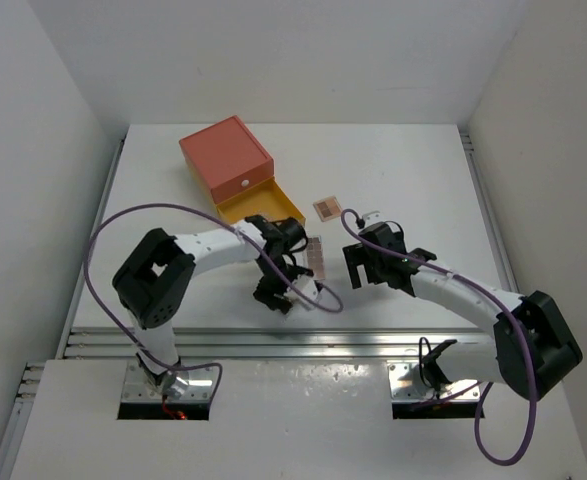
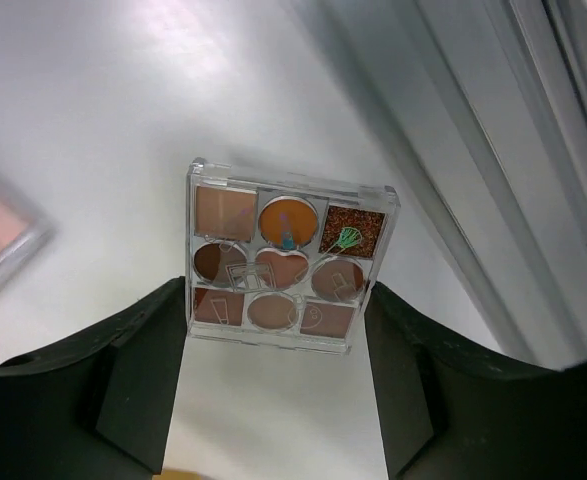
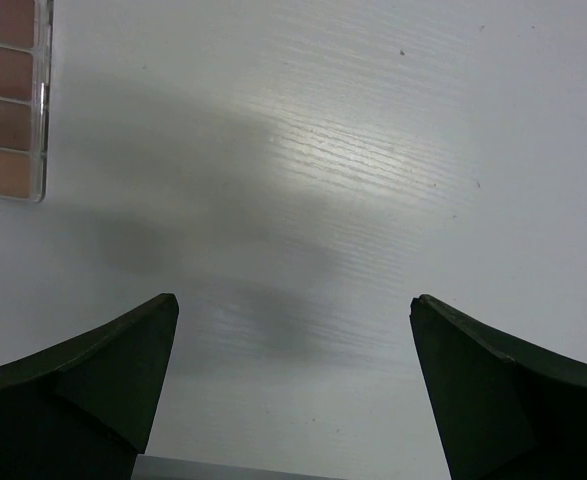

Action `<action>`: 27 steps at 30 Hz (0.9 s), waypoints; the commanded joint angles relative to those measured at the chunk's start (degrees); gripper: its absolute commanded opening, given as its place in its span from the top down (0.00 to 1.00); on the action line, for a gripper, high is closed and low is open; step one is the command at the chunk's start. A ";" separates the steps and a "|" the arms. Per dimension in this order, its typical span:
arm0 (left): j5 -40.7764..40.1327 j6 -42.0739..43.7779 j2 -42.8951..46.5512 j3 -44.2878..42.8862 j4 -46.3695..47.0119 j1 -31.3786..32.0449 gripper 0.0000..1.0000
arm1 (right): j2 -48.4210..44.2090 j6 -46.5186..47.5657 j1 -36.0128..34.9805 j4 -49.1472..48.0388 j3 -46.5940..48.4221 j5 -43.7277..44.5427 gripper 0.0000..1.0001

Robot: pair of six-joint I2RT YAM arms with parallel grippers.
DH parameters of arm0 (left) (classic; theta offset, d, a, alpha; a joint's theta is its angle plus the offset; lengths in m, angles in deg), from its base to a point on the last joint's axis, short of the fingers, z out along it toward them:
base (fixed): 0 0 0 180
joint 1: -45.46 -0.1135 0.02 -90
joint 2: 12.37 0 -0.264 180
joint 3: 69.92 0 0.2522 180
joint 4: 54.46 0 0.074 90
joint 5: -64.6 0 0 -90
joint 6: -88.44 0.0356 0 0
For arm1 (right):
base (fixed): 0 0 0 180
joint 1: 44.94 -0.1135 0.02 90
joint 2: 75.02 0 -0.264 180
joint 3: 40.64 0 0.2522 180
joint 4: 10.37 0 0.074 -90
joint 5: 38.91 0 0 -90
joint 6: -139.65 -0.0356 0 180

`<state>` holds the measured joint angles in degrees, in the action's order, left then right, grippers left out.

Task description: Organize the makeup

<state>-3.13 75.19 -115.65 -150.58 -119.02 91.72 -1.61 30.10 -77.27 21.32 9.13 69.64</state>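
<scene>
Your left gripper (image 2: 276, 300) is clamped on a square palette (image 2: 278, 265), with a finger against each side, at six o'clock of the orange drawer box (image 1: 228, 160). Your right gripper (image 3: 293, 300) stands wide apart over the table (image 3: 373, 150), holding nothing. A long palette (image 3: 11, 95) lies at its ten o'clock. Another small palette (image 1: 325, 208) lies at four o'clock of the box.

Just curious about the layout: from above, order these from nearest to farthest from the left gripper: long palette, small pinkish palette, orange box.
1. Long palette, just right of the left gripper.
2. Small pinkish palette, farther back, right.
3. Orange box, far back, left.
</scene>
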 commanded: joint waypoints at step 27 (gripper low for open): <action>-5.12 -59.17 -16.94 -31.90 11.96 -23.67 0.56 | 15.18 -2.16 7.63 -2.55 18.21 -5.27 0.00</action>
<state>-5.95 17.19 -131.94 -180.48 -107.53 68.25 11.96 27.37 -71.07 21.39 23.93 66.73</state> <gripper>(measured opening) 0.694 0.996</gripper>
